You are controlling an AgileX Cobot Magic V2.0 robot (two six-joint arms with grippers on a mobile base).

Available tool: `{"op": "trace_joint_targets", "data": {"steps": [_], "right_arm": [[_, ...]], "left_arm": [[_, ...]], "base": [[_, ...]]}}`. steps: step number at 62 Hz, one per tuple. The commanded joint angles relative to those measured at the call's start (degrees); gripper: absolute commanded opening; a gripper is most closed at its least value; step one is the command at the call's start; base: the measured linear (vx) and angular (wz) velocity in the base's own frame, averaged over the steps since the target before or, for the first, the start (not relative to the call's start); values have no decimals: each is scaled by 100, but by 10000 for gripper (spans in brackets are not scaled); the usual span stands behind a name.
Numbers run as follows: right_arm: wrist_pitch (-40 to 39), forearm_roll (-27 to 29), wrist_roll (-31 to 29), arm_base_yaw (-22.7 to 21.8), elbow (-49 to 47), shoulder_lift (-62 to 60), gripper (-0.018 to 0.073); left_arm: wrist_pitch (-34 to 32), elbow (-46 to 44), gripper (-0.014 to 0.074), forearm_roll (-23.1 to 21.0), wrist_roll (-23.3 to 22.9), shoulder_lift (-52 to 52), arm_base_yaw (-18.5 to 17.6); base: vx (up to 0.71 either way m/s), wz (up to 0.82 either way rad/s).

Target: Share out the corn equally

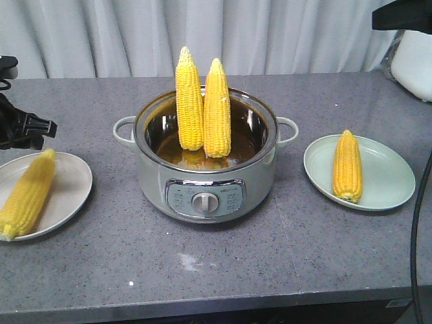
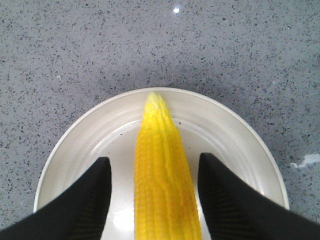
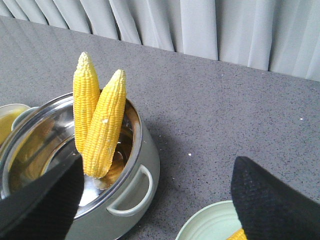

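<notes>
**One cob on each plate, two waiting in the pot**

You are about halfway, by the look of it. The white plate (image 1: 73, 181) at the left edge of the table (image 1: 283, 263) carries one cob (image 2: 162, 180). The green plate (image 1: 388, 172) near the right edge carries another cob (image 1: 347, 166). A taller cob (image 1: 190, 101) and a shorter cob (image 1: 217, 111) stand tips up, touching each other, in the pot (image 1: 202, 179) at the middle of the table.

Your left pincer (image 2: 154, 165) hangs over the white plate with its jaws apart, one on each side of the cob there. A gap shows on both sides, so it grips nothing. Your right pincer (image 3: 157, 170) is also spread wide and empty, near the green plate and facing the pot.

Each plate probably needs one more cob. Raise the left pincer clear of the plate, then take a standing cob by its upper half and lift it straight up past the rim. Since the two touch, pulling one may topple the other. Lay it beside the cob already on the plate, not on top of it.

The table is grey, speckled and level, with a pale smudge (image 1: 187, 262) near the front edge. A pale curtain (image 1: 270, 34) hangs behind the far edge. A white object (image 1: 415, 64) sits at the far right corner, and a dark cable (image 1: 417, 229) runs along the right edge.
</notes>
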Motion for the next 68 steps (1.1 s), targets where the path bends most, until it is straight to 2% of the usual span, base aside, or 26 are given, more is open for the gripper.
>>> {"op": "trace_joint_targets", "data": {"steps": [1, 24, 35, 51, 61, 68], "right_arm": [[-136, 324, 0, -23, -158, -213, 578], [-153, 324, -13, -23, -158, -213, 578], [-142, 324, -13, -23, -158, -213, 578], [5, 324, -27, -13, -158, -213, 578], [210, 877, -163, 4, -158, -204, 578], [112, 1103, -373, 323, -158, -196, 578]], "left_arm": [[-187, -144, 391, -13, -115, -239, -7], [-96, -150, 377, -140, -195, -788, -7], [101, -150, 304, -654, -184, -1380, -12], [367, -150, 127, -1573, 309, -2170, -18], [350, -150, 69, -2108, 601, -2476, -18], [307, -146, 54, -2488, 868, -2559, -18]], "base": [[0, 0], [0, 0], [0, 0], [0, 0], [0, 0], [0, 0]]}}
